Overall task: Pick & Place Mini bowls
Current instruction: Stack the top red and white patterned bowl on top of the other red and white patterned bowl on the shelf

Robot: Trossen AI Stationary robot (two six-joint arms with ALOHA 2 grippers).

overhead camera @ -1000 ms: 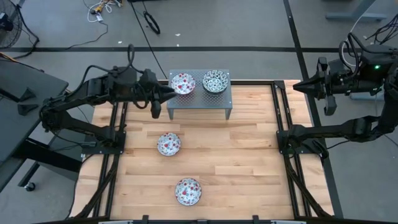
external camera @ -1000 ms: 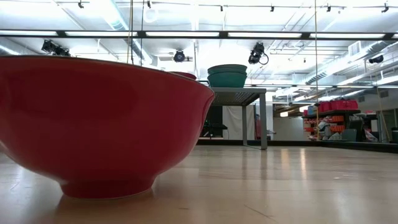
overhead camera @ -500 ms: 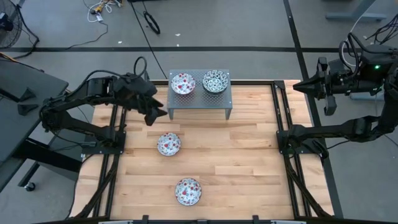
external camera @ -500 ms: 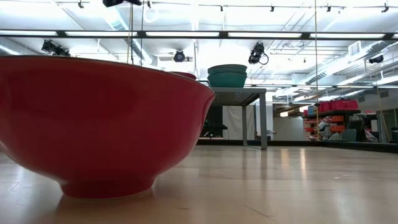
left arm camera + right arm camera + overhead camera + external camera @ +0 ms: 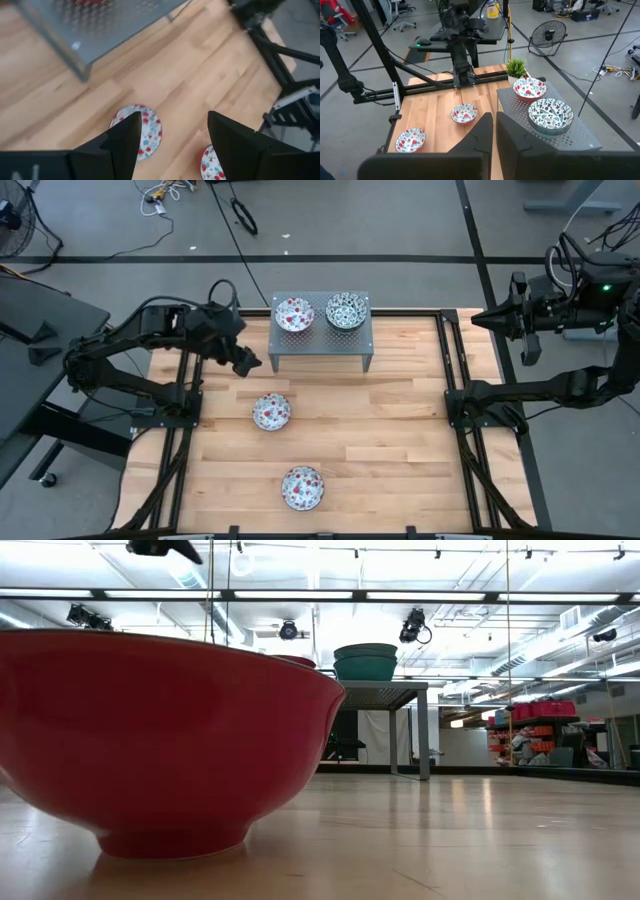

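pulled back from the stand (image 5: 320, 332), left gripper (image 5: 247, 363) gapes empty; right gripper (image 5: 478, 320) clenched, parked.

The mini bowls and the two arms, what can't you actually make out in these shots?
- Green bowl on the grey stand: it may be a stack; neither the high view nor the right wrist view settles how many.
- Low view: the near red bowl fills the left half of the frame and hides the middle bowl.
- Left tool: the low view cuts it off at the top edge.
- Left wrist view: the stand's top runs off the edge, blurred.
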